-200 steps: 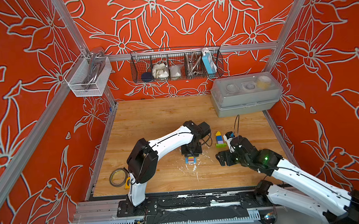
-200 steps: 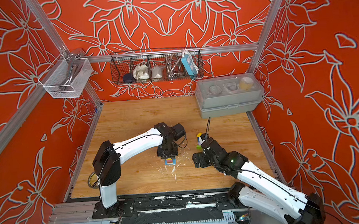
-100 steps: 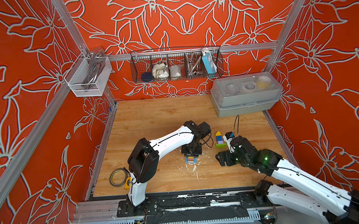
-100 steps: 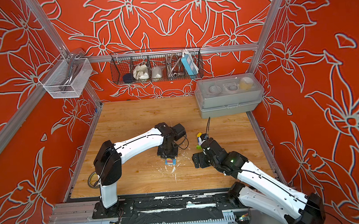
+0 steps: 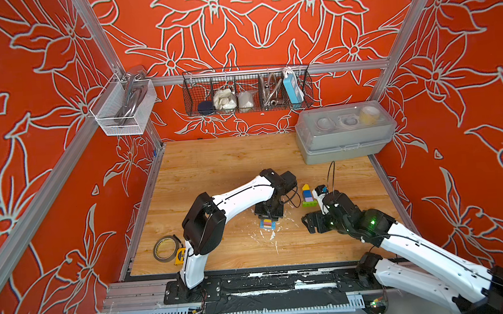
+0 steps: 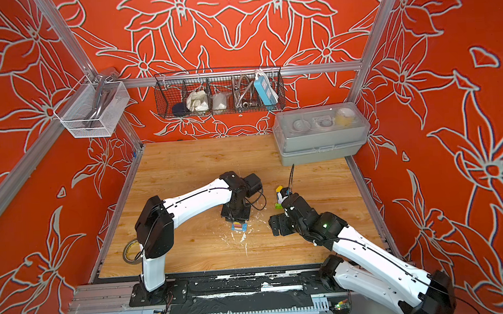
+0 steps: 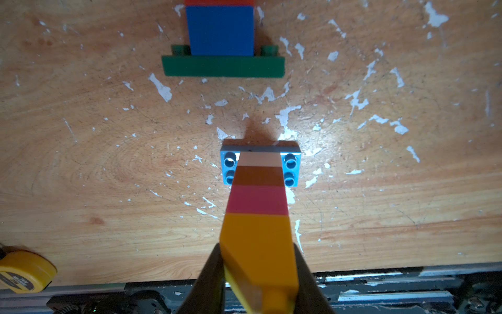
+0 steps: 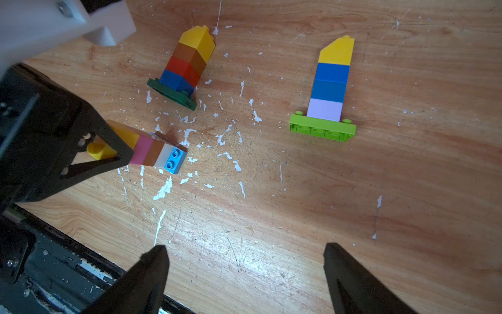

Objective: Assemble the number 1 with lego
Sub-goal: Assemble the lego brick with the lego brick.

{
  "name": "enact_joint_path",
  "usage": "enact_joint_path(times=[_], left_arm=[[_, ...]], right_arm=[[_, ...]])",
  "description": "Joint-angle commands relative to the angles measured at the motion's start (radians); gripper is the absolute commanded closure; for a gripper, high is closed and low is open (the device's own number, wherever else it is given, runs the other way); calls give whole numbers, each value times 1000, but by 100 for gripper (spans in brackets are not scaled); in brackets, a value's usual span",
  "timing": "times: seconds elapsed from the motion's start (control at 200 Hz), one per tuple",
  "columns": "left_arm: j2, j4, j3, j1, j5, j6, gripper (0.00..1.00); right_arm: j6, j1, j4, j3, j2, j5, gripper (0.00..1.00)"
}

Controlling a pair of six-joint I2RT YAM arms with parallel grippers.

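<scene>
My left gripper (image 7: 258,254) is shut on the yellow sloped top brick of a lego stack (image 7: 258,201) of yellow, pink, brown and white on a light blue plate (image 7: 291,168), with the plate down at the table; the stack (image 5: 267,224) also shows in a top view. Behind it stands a tower (image 8: 187,65) of yellow, brown, red and blue on a green plate (image 7: 222,66). A third tower (image 8: 330,89) of yellow, two blues and lilac on a lime plate stands apart; it (image 5: 307,195) shows in both top views. My right gripper (image 8: 244,258) hangs open over bare wood, holding nothing.
A tape roll (image 5: 165,248) and a yellow tape measure (image 7: 24,271) lie at the front left corner. A grey lidded box (image 5: 345,133) sits at the back right. A wire basket (image 5: 247,91) and a white mesh basket (image 5: 122,107) hang on the walls. The wood is flecked with white.
</scene>
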Motion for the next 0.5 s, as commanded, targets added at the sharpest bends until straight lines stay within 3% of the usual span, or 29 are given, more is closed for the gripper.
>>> enact_joint_path(times=[0.0, 0.23, 0.495], left_arm=[[112, -14, -60, -16, 3, 19, 100], [103, -29, -36, -16, -8, -4, 100], [63, -75, 36, -16, -38, -34, 46]], right_arm=[[-9, -2, -1, 0, 0, 1, 6], [-15, -3, -4, 4, 0, 0, 6], [-17, -3, -4, 7, -7, -5, 6]])
